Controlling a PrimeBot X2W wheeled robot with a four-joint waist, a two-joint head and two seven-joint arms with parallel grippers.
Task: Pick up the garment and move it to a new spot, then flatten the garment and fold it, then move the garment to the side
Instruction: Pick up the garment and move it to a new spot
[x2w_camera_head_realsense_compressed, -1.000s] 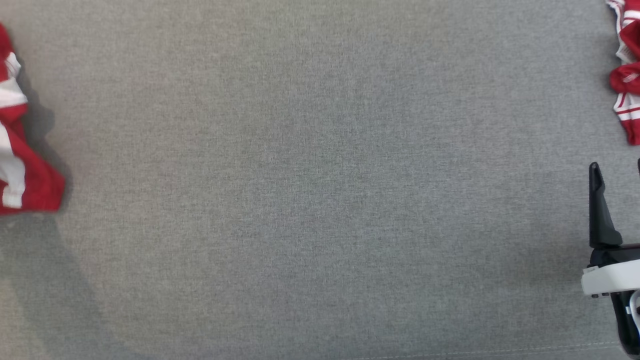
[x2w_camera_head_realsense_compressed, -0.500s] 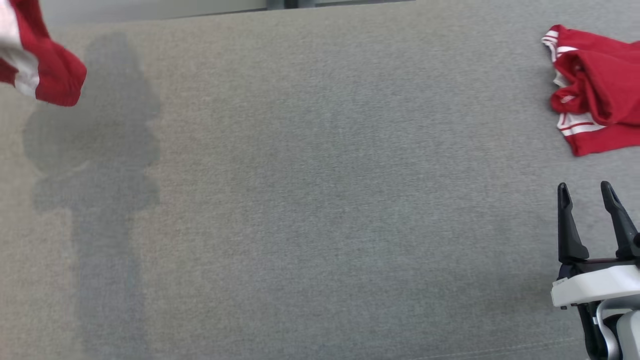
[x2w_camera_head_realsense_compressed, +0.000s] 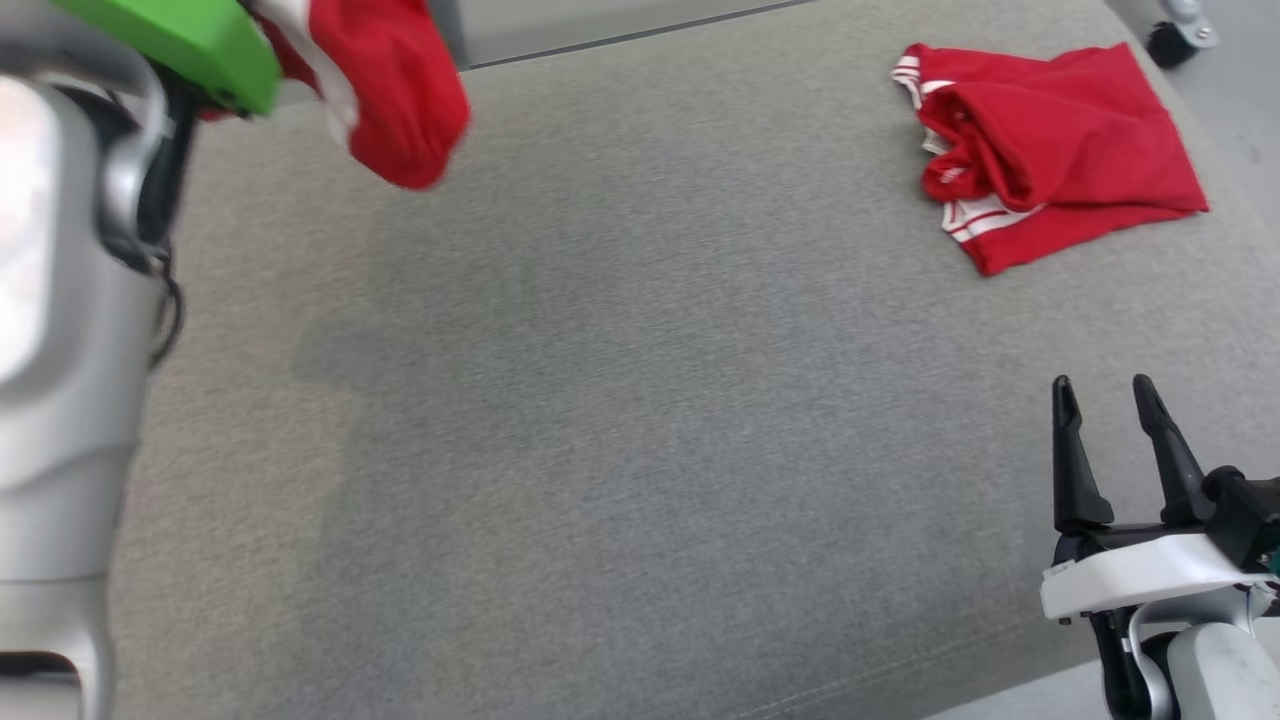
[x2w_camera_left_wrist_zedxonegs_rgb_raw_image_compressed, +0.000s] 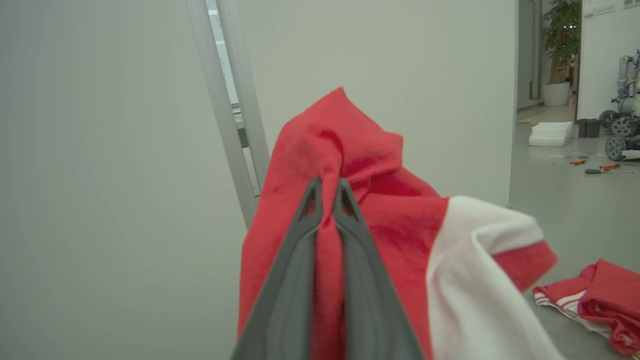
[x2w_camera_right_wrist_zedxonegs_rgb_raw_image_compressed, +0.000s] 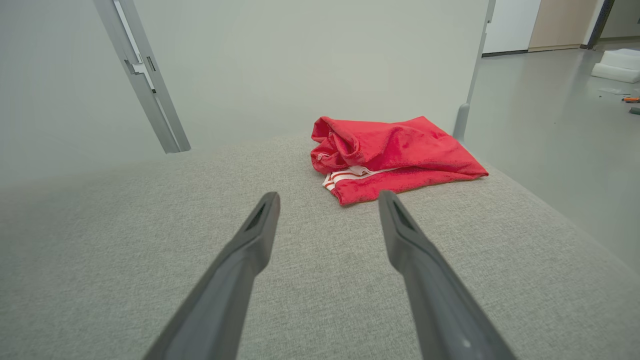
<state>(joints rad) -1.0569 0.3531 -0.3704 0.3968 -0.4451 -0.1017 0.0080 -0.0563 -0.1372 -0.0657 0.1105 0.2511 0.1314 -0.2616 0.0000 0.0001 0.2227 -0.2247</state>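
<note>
- left arm (x2w_camera_head_realsense_compressed: 50, 350): silver forearm at the far left of the head view, raised high, with a green cover (x2w_camera_head_realsense_compressed: 190, 35) at its top end.
- left gripper (x2w_camera_left_wrist_zedxonegs_rgb_raw_image_compressed: 328, 186): jaws clamped tight on a bunched fold of the garment (x2w_camera_left_wrist_zedxonegs_rgb_raw_image_compressed: 390, 230). The left wrist view has cloth pinched between the two fingertips.
- garment colours: red with a broad white band. It hangs off the left gripper in the air, clear of the surface.
- garment (x2w_camera_head_realsense_compressed: 395, 90) in the head view: motion-blurred red lump at top left, just right of the green cover, over the back edge of the surface.
- behind it in the left wrist view: pale wall panel (x2w_camera_left_wrist_zedxonegs_rgb_raw_image_compressed: 110, 175) and a slanted metal rail (x2w_camera_left_wrist_zedxonegs_rgb_raw_image_compressed: 230, 110).
- grey fabric surface (x2w_camera_head_realsense_compressed: 640, 450): wide and flat, with a faint shadow left of centre.
- second red garment (x2w_camera_head_realsense_compressed: 1050, 140): loosely folded heap with thin white stripes at the hem. It lies on the surface at the back right, well apart from the held one.
- right gripper (x2w_camera_head_realsense_compressed: 1102, 387): lower right of the head view, fingers pointing up, jaws spread wide, nothing between them. It sits low over the surface, not touching it.
- right wrist view: the second red garment (x2w_camera_right_wrist_zedxonegs_rgb_raw_image_compressed: 395, 150) lies beyond the fingertips, apart from them.
- caster wheel (x2w_camera_head_realsense_compressed: 1165, 40): top right corner, on the floor just off the surface edge.
- far right of the left wrist view: potted plant (x2w_camera_left_wrist_zedxonegs_rgb_raw_image_compressed: 562, 45) and hand tools (x2w_camera_left_wrist_zedxonegs_rgb_raw_image_compressed: 600, 170) on the floor.
</note>
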